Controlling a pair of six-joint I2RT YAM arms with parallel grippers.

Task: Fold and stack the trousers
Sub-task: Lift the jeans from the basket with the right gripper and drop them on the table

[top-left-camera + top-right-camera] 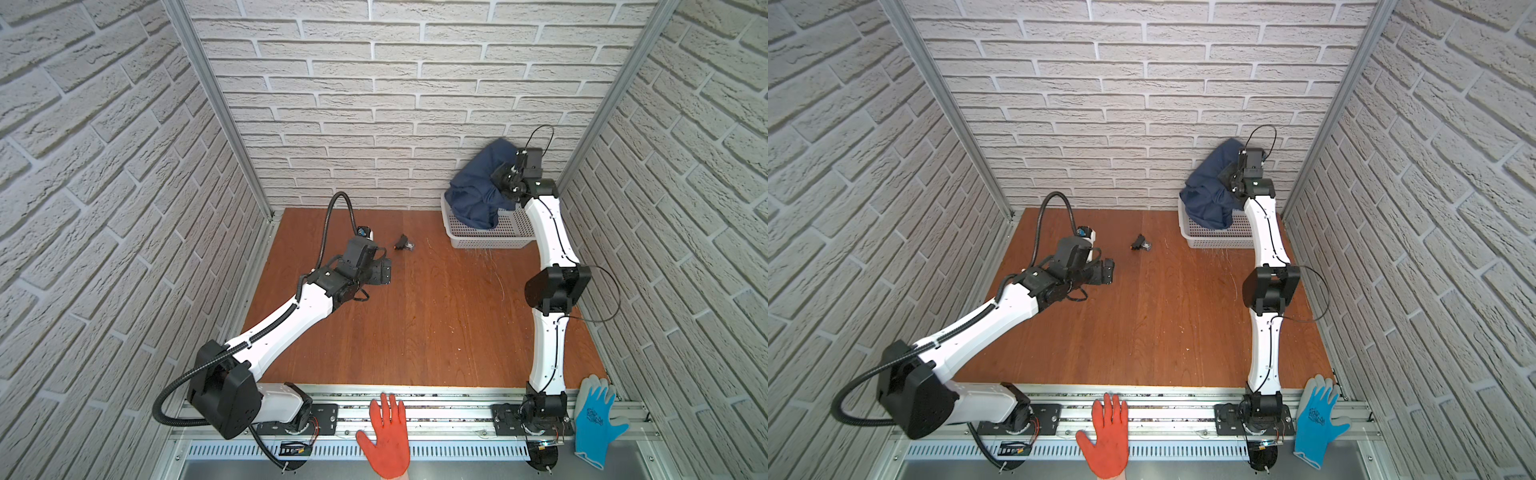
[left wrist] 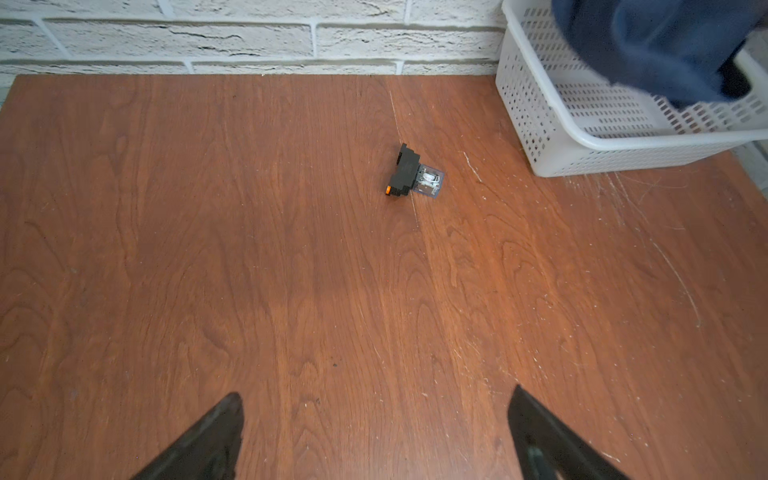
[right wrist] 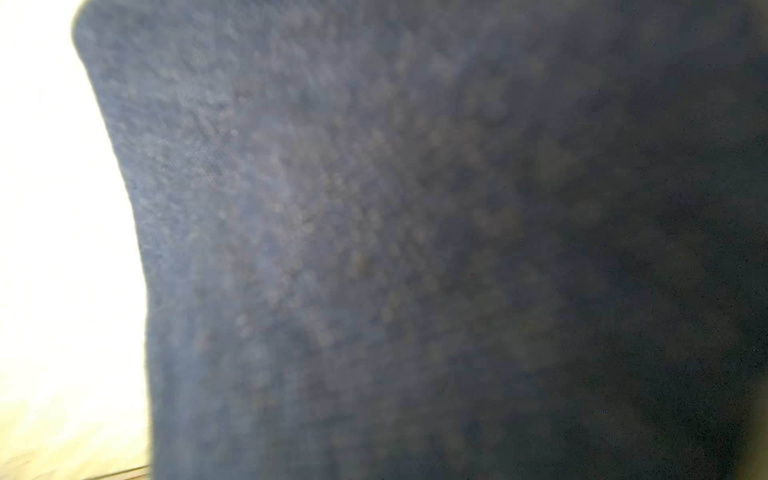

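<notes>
The trousers are pinched by the right pincer, its fingertips buried in cloth above a half-covered basket; the left pincer is held spread.

Count as inspected. One pair of trousers, dark blue, at the far right corner of the bench. One basket, white and perforated, in that same corner. One small black part with a clear end, on the bench near its far edge. Two gloves on the rail along the near edge: one orange glove at mid-length, one blue glove at the right end. Two arms: left arm, right arm.
</notes>
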